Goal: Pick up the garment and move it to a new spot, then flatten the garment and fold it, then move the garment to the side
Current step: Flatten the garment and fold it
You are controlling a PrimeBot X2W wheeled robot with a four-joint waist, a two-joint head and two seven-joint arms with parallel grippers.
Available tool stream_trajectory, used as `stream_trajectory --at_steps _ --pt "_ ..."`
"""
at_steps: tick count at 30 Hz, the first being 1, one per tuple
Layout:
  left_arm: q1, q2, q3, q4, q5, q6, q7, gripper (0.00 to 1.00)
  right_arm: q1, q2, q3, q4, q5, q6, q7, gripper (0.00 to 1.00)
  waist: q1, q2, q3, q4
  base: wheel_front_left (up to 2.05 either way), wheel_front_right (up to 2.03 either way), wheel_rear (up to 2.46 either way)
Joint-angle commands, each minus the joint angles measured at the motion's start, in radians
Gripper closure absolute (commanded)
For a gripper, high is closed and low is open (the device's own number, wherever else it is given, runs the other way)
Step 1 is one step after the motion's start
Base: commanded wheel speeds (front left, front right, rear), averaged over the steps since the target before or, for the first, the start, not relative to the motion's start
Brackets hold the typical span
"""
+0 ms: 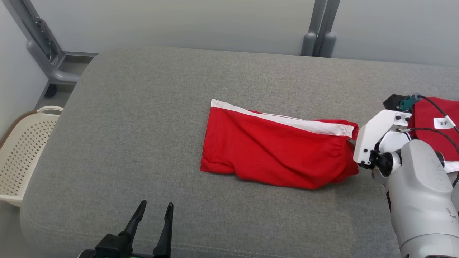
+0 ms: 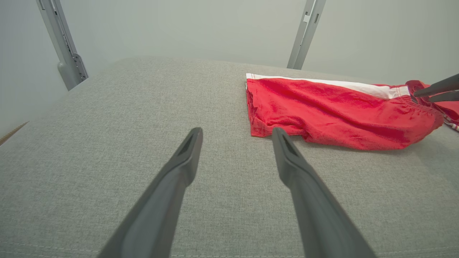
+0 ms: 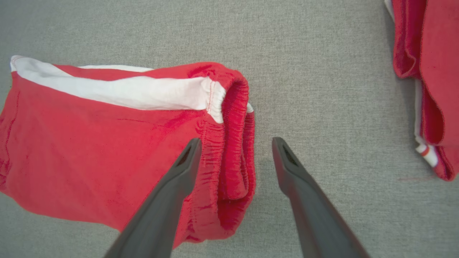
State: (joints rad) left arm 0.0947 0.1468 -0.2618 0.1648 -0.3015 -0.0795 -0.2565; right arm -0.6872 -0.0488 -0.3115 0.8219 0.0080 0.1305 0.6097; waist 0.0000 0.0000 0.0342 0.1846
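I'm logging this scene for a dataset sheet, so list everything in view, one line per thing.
red shorts: one, red with a white stripe, middle of the surface.
second garment: one, red, right edge of the surface, apart from the shorts.
padded surface: one, grey, under both garments.
basket: one, cream, perforated, beside the surface's left end.
metal frame: one, grey, behind the surface.
label: one, white, on a black cable by the right arm.
left gripper: one, dark fingers, open, over the near edge.
right gripper: one, dark fingers, open, at the shorts' waistband end.
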Motion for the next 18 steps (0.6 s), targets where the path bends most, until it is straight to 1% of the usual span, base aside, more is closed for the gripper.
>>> stream_trajectory --at_steps 1,6,11,12,18 --pt "-0.006 0.004 -0.003 0.001 -0.003 -0.004 -0.005 0.00 -0.007 -0.004 -0.003 0.014 0.004 0.000 -0.002 0.00 0.0000 0.0000 0.000 0.002 0.00 0.00 0.00" --pt "-0.016 0.009 -0.006 0.004 -0.006 -0.006 -0.005 0.00 -0.022 -0.004 -0.024 0.060 -0.033 0.000 -0.003 0.00 0.0000 0.0000 0.010 0.013 0.00 0.00 0.00" --pt "-0.031 -0.002 -0.013 0.009 -0.011 -0.008 -0.007 0.00 -0.045 -0.004 -0.063 0.090 -0.085 0.000 -0.014 0.00 0.0000 0.0000 0.035 0.030 0.00 0.00 0.00" --pt "-0.039 -0.007 -0.015 0.016 -0.013 -0.009 -0.008 0.00 -0.058 -0.004 -0.088 0.107 -0.124 0.000 -0.008 0.00 0.0000 0.0000 0.048 0.039 0.00 0.00 0.00" --pt "-0.050 -0.016 -0.020 0.023 -0.016 -0.013 -0.010 0.00 -0.056 -0.004 -0.150 0.105 -0.229 0.000 0.020 0.00 0.0000 0.0000 0.065 0.056 0.00 0.00 0.00"
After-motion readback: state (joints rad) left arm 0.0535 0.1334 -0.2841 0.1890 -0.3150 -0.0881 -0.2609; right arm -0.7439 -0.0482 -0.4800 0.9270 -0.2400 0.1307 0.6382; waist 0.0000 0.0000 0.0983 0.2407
